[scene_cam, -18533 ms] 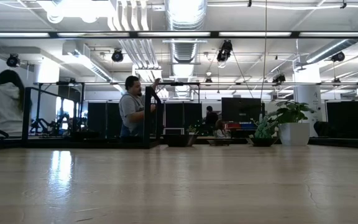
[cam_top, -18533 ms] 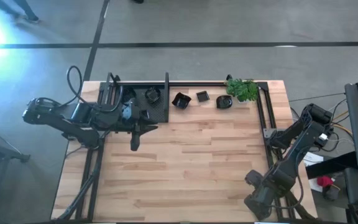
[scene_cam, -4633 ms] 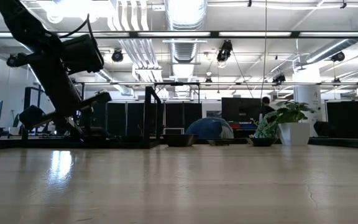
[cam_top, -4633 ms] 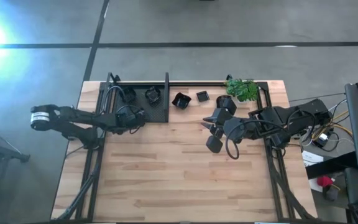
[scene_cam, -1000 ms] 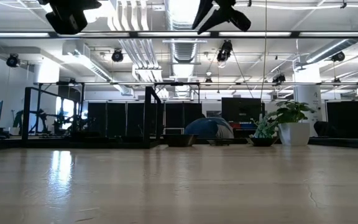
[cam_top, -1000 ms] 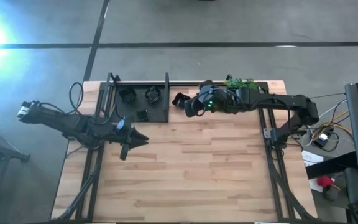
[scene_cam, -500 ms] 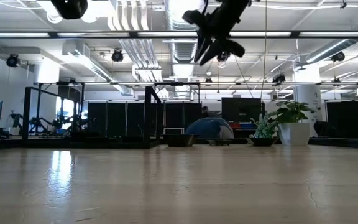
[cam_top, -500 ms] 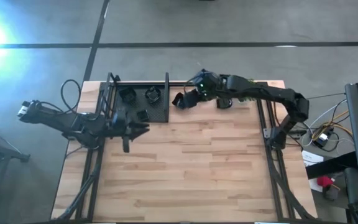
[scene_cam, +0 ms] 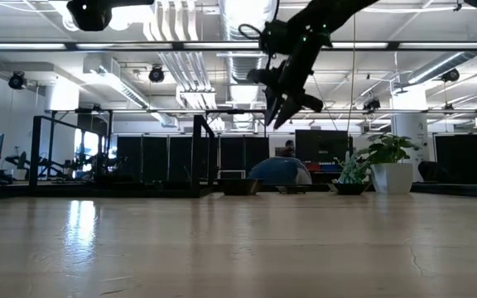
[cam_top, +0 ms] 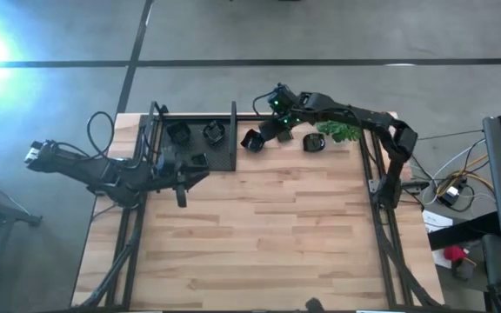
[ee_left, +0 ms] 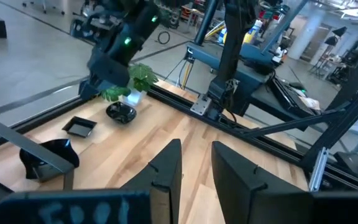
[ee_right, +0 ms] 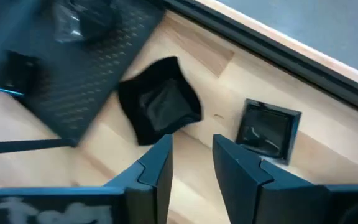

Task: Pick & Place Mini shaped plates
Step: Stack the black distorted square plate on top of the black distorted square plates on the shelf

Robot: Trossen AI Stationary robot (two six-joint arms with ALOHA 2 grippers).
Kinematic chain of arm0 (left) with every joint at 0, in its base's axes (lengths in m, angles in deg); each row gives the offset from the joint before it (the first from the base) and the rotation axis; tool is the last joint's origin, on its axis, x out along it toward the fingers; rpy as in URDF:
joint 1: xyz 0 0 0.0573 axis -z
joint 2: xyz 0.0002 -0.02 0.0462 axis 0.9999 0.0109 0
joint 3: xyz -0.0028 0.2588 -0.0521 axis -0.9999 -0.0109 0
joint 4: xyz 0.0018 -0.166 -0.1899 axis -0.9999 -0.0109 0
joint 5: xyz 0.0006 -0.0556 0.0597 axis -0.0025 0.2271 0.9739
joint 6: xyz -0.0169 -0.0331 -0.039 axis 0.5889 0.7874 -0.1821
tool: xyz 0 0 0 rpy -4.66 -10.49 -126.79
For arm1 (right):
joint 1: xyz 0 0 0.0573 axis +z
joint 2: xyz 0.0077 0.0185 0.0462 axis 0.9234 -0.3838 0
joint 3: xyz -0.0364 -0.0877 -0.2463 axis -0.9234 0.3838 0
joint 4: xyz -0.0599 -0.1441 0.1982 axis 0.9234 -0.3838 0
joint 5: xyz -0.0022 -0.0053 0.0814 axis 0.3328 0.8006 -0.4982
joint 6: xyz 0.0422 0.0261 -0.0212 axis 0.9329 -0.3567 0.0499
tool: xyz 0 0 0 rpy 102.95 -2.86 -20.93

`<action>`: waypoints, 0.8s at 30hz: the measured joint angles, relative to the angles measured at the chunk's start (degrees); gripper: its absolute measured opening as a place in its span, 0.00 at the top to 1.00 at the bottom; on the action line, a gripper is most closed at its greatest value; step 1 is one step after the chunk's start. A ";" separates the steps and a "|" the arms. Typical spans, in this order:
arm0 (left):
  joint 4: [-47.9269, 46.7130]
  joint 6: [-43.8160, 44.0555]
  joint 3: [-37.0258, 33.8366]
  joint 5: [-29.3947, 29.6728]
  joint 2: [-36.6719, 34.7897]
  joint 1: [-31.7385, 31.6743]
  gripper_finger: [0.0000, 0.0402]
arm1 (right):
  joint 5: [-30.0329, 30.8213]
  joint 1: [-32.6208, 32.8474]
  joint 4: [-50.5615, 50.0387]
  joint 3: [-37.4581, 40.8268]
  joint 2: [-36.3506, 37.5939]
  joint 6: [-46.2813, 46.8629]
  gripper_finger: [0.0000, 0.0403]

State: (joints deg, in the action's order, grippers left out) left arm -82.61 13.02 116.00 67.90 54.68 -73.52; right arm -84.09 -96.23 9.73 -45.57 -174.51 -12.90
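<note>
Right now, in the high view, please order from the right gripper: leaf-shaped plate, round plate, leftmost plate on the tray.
1. Leaf-shaped plate, just beside the right gripper.
2. Round plate, beside the plant.
3. Leftmost plate, on the tray, far left.

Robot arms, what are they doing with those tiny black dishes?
They are sorting mini plates. The right gripper hangs open and empty above two plates on the wood: a crinkly-edged one and a square one, beside the black tray. It looks ready to grab one. A third plate sits by the little plant. The left gripper, also open and empty, waits near the tray, which already holds some plates.
</note>
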 joint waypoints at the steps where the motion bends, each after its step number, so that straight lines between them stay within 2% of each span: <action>1: 0.02 0.02 0.00 0.26 0.00 0.02 0.80 | -0.62 -0.52 0.02 0.01 -0.57 -0.47 0.71; 9: 0.00 -0.08 -0.04 4.33 0.00 0.02 0.80 | -10.63 -4.30 2.06 -0.19 -5.43 -6.10 0.66; 12: -0.01 -0.07 -0.04 4.90 0.00 0.02 0.80 | -12.67 -5.32 2.60 -0.46 -7.57 -10.52 0.65; 16: -0.07 -0.07 -0.04 4.90 0.00 0.02 0.80 | -18.93 -6.35 3.71 -0.90 -11.18 -11.12 0.64; 24: -0.09 0.02 -0.07 4.90 0.00 0.02 0.80 | -19.31 -6.75 4.39 -2.72 -16.01 -12.46 0.64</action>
State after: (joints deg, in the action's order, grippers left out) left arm -82.70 13.04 115.93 72.80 54.68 -73.50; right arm -103.40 -102.98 14.13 -48.29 -190.52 -25.36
